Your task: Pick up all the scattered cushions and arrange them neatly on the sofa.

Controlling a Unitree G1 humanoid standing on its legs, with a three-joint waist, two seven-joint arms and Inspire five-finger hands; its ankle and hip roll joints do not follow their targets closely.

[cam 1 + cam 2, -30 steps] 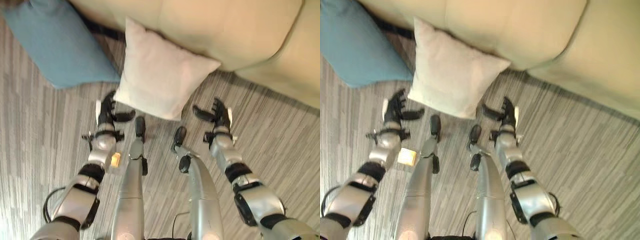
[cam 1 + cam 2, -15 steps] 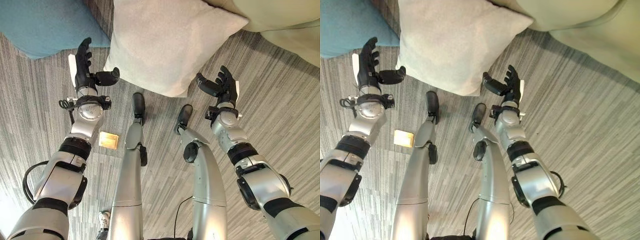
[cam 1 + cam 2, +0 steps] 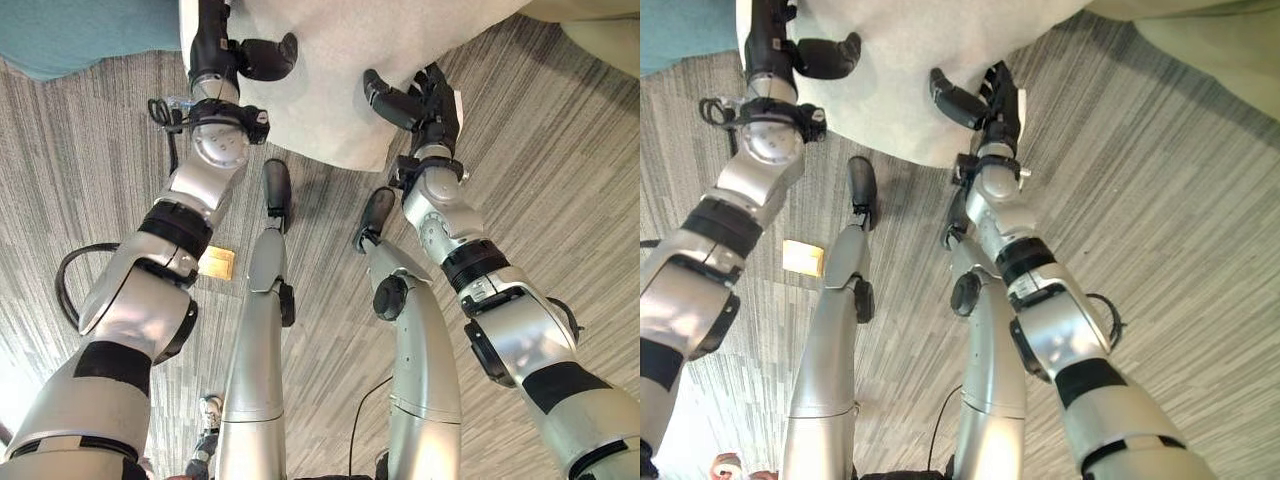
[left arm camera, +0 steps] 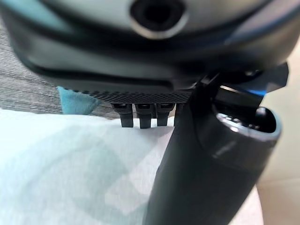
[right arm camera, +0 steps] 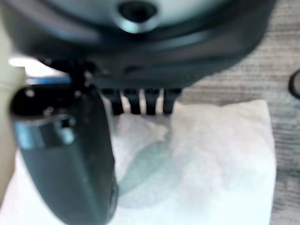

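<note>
Both hands spread open over white cushion (image 3: 360,60) at top centre: left hand (image 3: 225,45), right hand (image 3: 420,95) have moved in; grasp next.

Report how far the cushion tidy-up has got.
Done: nothing visible yet; no cushion shows on the sofa. In hand: the left hand and right hand are open on either side of the white cushion, which lies on the floor against the sofa, not gripped. Left: lift and place it, then the blue cushion on the floor.
</note>
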